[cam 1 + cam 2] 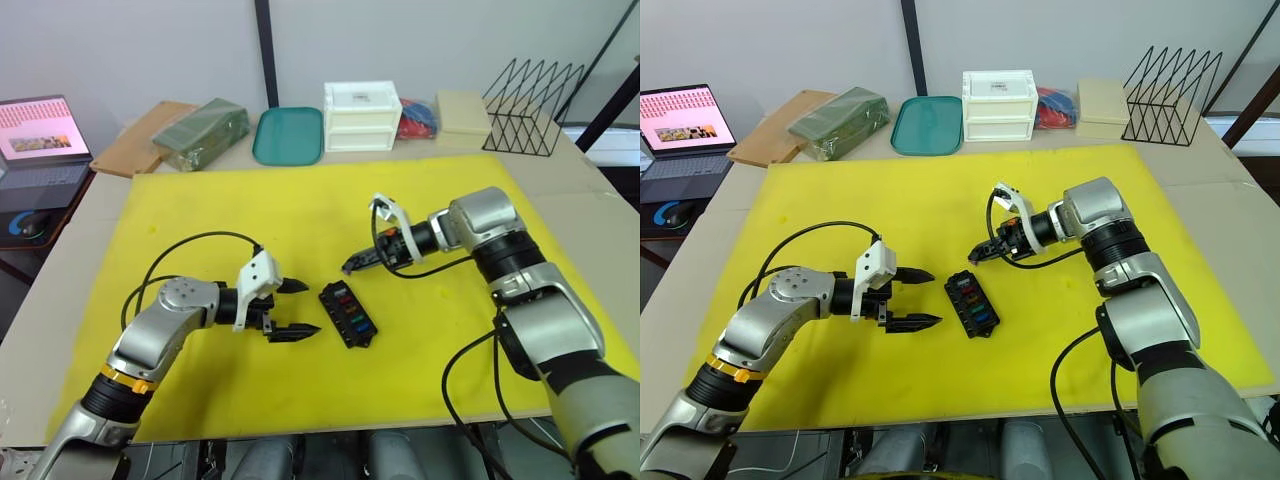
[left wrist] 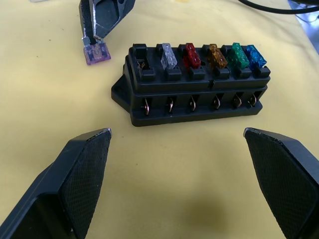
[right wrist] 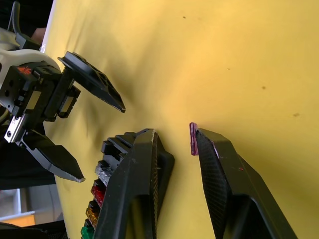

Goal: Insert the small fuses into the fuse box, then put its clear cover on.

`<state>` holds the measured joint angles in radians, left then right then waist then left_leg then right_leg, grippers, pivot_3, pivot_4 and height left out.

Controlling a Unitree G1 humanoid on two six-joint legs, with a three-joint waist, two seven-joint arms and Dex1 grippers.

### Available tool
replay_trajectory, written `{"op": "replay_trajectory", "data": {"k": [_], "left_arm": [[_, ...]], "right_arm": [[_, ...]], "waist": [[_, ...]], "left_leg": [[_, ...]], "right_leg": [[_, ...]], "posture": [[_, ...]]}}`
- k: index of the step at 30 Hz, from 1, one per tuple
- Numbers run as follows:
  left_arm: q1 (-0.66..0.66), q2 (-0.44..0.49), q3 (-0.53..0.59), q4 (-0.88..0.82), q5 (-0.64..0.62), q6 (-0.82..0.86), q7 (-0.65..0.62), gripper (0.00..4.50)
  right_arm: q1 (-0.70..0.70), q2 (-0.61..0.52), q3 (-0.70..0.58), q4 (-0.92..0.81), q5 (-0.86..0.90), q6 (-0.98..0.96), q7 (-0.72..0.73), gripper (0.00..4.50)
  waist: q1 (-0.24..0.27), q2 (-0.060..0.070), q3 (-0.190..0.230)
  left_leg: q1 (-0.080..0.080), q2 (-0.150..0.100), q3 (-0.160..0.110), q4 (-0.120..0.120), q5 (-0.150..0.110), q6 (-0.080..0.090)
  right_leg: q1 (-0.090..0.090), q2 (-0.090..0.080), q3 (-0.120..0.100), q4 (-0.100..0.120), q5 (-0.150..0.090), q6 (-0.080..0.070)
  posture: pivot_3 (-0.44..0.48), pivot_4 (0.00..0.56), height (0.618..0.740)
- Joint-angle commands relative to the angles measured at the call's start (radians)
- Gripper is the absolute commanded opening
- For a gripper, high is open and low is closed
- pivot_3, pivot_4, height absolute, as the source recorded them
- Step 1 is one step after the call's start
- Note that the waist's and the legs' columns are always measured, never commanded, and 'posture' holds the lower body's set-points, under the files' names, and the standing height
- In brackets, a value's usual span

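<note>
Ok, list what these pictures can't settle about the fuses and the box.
- Purple fuse: right gripper is at it in the left wrist view; in the right wrist view it lies against one finger, firmness of hold unclear.
- Fuse box: fuse colours small but visible in the head views.
- End slot: looks empty, inside shadowed.
- Left gripper: open beside the box.
</note>
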<state>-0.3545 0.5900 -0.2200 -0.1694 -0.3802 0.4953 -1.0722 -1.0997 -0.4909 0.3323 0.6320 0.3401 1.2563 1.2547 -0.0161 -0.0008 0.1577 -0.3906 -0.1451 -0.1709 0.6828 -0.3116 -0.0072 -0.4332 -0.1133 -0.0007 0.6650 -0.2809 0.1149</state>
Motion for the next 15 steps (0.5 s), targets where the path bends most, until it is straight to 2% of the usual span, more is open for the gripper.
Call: {"op": "replay_trajectory", "data": {"k": [1,11,15], "left_arm": [[-0.011,0.009,0.024,-0.014,-0.006,-0.012,-0.004,4.5],[-0.009,0.008,0.026,-0.013,-0.004,-0.017,0.0,4.5],[-0.01,0.008,0.026,-0.011,-0.002,-0.02,0.001,4.5]], "right_arm": [[0.001,-0.003,-0.001,-0.023,0.001,-0.035,0.004,1.31],[0.019,-0.015,0.033,-0.024,-0.025,-0.092,0.018,1.31],[0.018,-0.015,0.028,-0.033,-0.025,-0.11,0.017,0.4]], "waist": [[0.001,0.0,0.0],[0.0,0.0,0.0],[-0.001,0.0,0.0]], "left_leg": [[0.0,0.0,0.0,0.0,0.0,0.0],[0.0,0.0,0.0,0.0,0.0,0.0],[0.0,0.0,0.0,0.0,0.0,0.0]], "right_leg": [[0.0,0.0,0.0,0.0,0.0,0.0],[0.0,0.0,0.0,0.0,0.0,0.0],[0.0,0.0,0.0,0.0,0.0,0.0]], "posture": [[0.0,0.15,0.74],[0.0,0.15,0.74],[0.0,0.15,0.74]]}}
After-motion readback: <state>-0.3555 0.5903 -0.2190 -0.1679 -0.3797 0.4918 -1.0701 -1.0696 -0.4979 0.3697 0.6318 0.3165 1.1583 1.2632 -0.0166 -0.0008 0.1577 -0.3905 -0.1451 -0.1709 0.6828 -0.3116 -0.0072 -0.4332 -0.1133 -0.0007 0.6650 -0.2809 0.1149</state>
